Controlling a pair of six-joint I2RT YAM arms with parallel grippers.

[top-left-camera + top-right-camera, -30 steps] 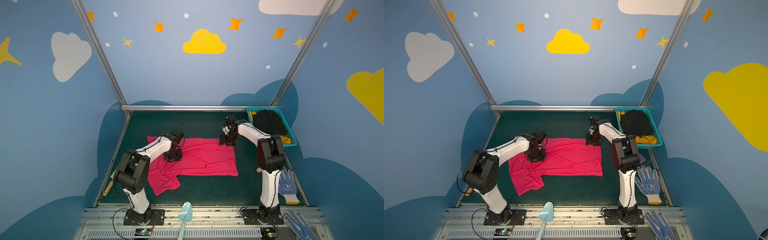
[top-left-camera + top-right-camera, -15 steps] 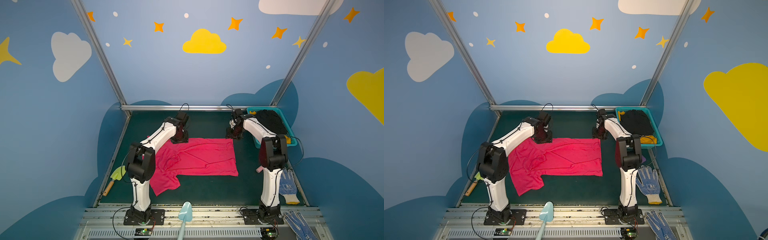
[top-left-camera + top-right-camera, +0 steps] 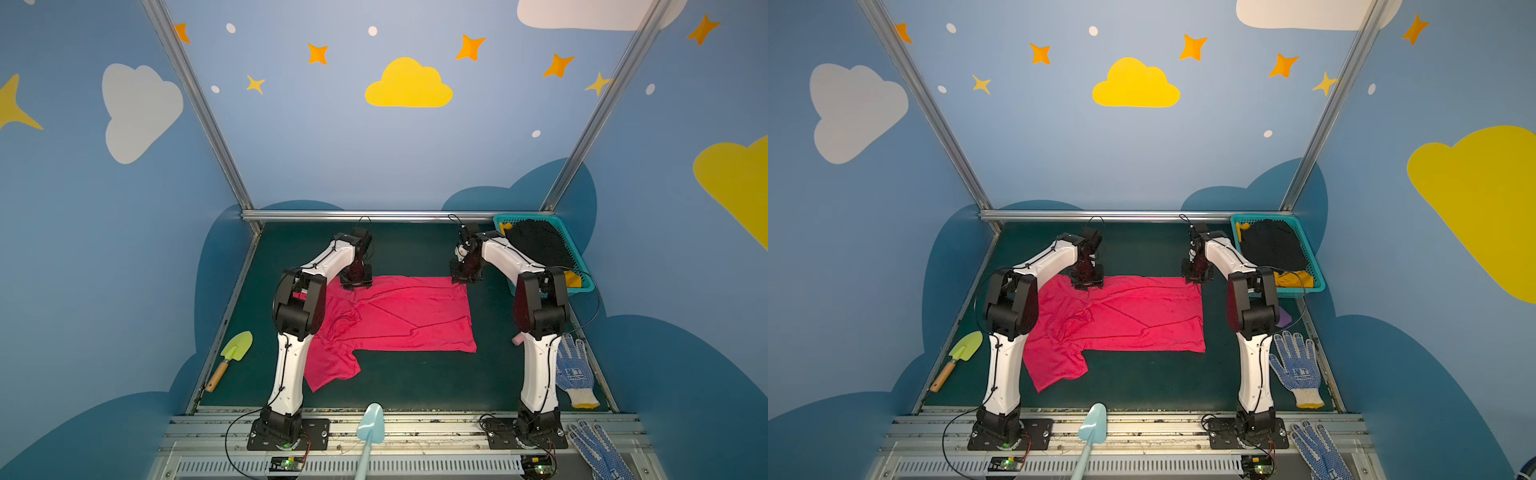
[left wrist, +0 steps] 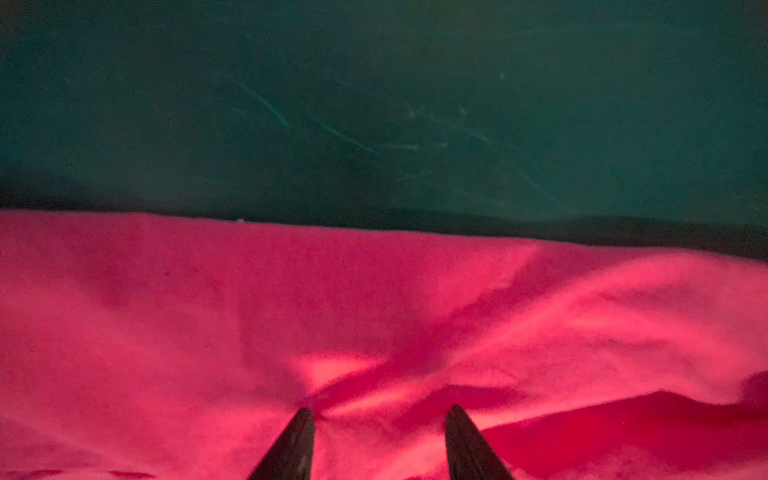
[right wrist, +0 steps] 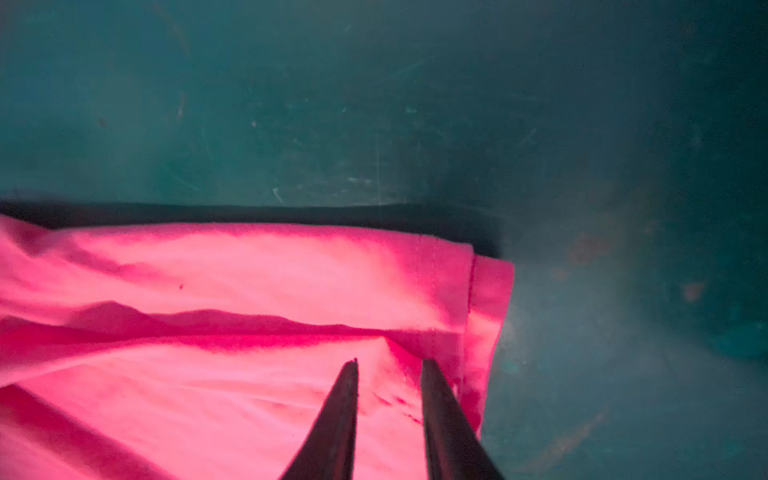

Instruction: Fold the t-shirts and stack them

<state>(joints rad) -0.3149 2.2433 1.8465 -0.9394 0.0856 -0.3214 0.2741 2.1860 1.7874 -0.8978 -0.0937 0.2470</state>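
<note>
Step in hand looks like seizing the far edge of the pink t-shirt (image 3: 407,316), spread on the green mat (image 3: 415,251). Your left gripper (image 4: 379,409) rests open on that edge; your right gripper (image 5: 388,360) sits at its far corner, jaws narrow, hold unclear. Next: pinch both, fold it toward you

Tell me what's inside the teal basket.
A black shirt fills most of the basket, with yellow cloth showing at its near and far ends. Anything under the black shirt is covered.
</note>
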